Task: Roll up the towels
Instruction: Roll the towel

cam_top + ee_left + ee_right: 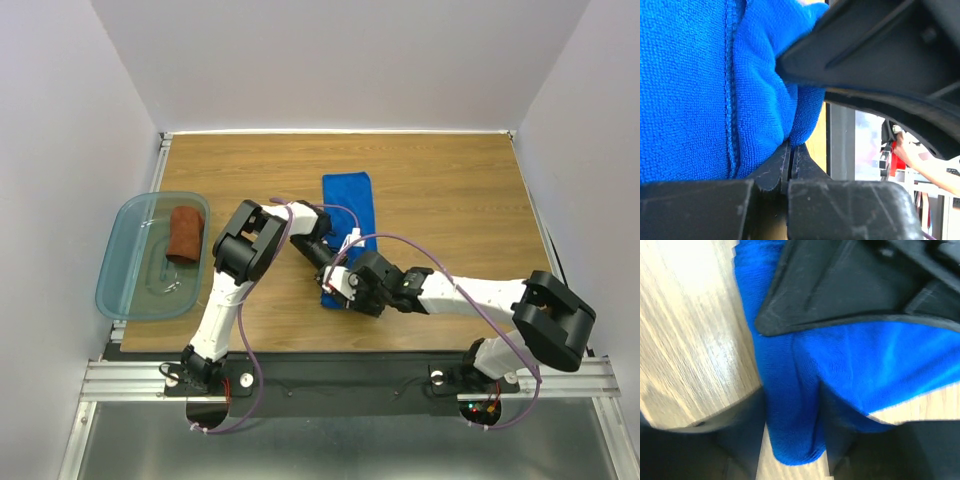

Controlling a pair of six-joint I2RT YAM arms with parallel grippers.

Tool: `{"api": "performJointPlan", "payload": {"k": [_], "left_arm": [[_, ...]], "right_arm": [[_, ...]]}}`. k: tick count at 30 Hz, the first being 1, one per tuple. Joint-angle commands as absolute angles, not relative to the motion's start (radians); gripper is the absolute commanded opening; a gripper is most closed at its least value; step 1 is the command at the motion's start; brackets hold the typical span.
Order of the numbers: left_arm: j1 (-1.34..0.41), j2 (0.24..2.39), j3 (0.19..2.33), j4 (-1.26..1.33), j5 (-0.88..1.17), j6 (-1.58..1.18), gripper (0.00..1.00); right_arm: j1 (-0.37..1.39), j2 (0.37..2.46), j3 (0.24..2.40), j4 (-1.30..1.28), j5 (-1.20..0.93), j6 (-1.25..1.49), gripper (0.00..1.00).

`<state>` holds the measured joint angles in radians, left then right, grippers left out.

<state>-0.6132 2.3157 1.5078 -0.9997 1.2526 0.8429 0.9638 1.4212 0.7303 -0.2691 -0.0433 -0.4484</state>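
Blue towel (349, 205) hem pinched in left tool (790, 150), bare tabletop (450, 190) beyond

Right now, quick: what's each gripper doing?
Left gripper: closed, fingers pinching the blue towel.
Right gripper: fingers straddle a fold of it; grip cannot be told.

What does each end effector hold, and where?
Near part of blue towel: left end effector pinches it; right end effector straddles a fold, grip unclear.

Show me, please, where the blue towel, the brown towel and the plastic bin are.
blue towel (349, 203): top view, on its flat far half.
brown towel (186, 232): top view, on its middle.
plastic bin (135, 275): top view, on its bare floor.
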Motion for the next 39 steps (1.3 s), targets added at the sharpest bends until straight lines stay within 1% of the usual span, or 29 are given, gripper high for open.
{"api": "performJointPlan", "payload": {"k": [1, 4, 5, 7, 8, 9, 10, 14, 16, 17, 21, 23, 24, 25, 27, 28, 29, 30, 31, 32, 33, 34, 35, 36, 37, 39], "left_arm": [[-0.603, 2.355, 1.514, -0.998, 1.046, 0.939, 0.06], [-0.594, 2.317, 1.496, -1.003, 1.057, 0.957, 0.09], [-0.591, 2.298, 1.487, -0.999, 1.063, 0.957, 0.13], [-0.583, 2.238, 1.457, -0.996, 1.077, 0.963, 0.18], [-0.575, 2.215, 1.447, -0.986, 1.078, 0.966, 0.23], [-0.569, 2.171, 1.434, -0.979, 1.077, 0.965, 0.24], [-0.565, 2.146, 1.408, -0.960, 1.071, 0.963, 0.28], [-0.523, 2.042, 1.355, -0.927, 1.026, 0.956, 0.35], [-0.488, 1.987, 1.341, -0.925, 1.013, 0.957, 0.36], [-0.474, 1.970, 1.336, -0.919, 1.008, 0.957, 0.41], [-0.375, 1.844, 1.302, -0.858, 0.971, 0.907, 0.42], [-0.298, 1.774, 1.247, -0.726, 0.948, 0.795, 0.45], [-0.279, 1.687, 1.227, -0.682, 0.912, 0.772, 0.46], [-0.262, 1.637, 1.182, -0.596, 0.882, 0.728, 0.49], [-0.262, 1.536, 1.125, -0.526, 0.823, 0.729, 0.51], [-0.264, 1.431, 1.094, -0.497, 0.765, 0.733, 0.55], [-0.279, 1.373, 1.021, -0.436, 0.732, 0.758, 0.61], [-0.299, 1.320, 0.984, -0.414, 0.700, 0.784, 0.65], [-0.322, 1.211, 0.945, -0.390, 0.619, 0.805, 0.66], [-0.348, 1.159, 0.860, -0.343, 0.583, 0.837, 0.70], [-0.415, 1.062, 0.818, -0.319, 0.519, 0.885, 0.71], [-0.449, 1.017, 0.740, -0.281, 0.490, 0.912, 0.72], [-0.497, 0.978, 0.701, -0.261, 0.464, 0.934, 0.75], [-0.579, 0.903, 0.665, -0.235, 0.407, 0.954, 0.77], [-0.625, 0.873, 0.597, -0.206, 0.382, 0.962, 0.78], [-0.696, 0.825, 0.539, -0.128, 0.351, 0.985, 0.81]], "right_arm": [[0.970, 1.428, 0.695, -0.203, -0.070, -0.430, 0.29], [0.950, 1.417, 0.681, -0.212, -0.164, -0.400, 0.13], [0.937, 1.413, 0.681, -0.218, -0.191, -0.400, 0.05], [0.887, 1.416, 0.696, -0.245, -0.276, -0.397, 0.01], [0.865, 1.428, 0.704, -0.259, -0.311, -0.399, 0.01], [0.845, 1.436, 0.712, -0.274, -0.378, -0.399, 0.01], [0.810, 1.442, 0.728, -0.302, -0.412, -0.402, 0.01], [0.764, 1.476, 0.770, -0.368, -0.534, -0.410, 0.01], [0.750, 1.496, 0.779, -0.394, -0.586, -0.408, 0.00], [0.746, 1.502, 0.790, -0.403, -0.604, -0.399, 0.01], [0.718, 1.555, 0.824, -0.428, -0.695, -0.364, 0.01], [0.693, 1.600, 0.841, -0.440, -0.756, -0.341, 0.00], [0.681, 1.615, 0.863, -0.445, -0.778, -0.331, 0.00], [0.658, 1.630, 0.874, -0.451, -0.819, -0.315, 0.00], [0.634, 1.680, 0.891, -0.459, -0.863, -0.299, 0.01], [0.605, 1.698, 0.908, -0.462, -0.911, -0.288, 0.01], [0.591, 1.713, 0.916, -0.468, -0.942, -0.273, 0.01], [0.578, 1.729, 0.922, -0.472, -0.968, -0.264, 0.01], [0.557, 1.765, 0.939, -0.480, -1.013, -0.258, 0.01], [0.549, 1.781, 0.946, -0.483, -1.034, -0.246, 0.01], [0.542, 1.817, 0.956, -0.486, -1.051, -0.241, 0.01], [0.534, 1.833, 0.965, -0.491, -1.078, -0.238, 0.01], [0.531, 1.853, 0.983, -0.495, -1.092, -0.229, 0.01], [0.529, 1.867, 0.991, -0.500, -1.101, -0.226, 0.01], [0.522, 1.894, 0.997, -0.503, -1.124, -0.222, 0.01], [0.512, 1.919, 1.014, -0.509, -1.138, -0.218, 0.01]]}}
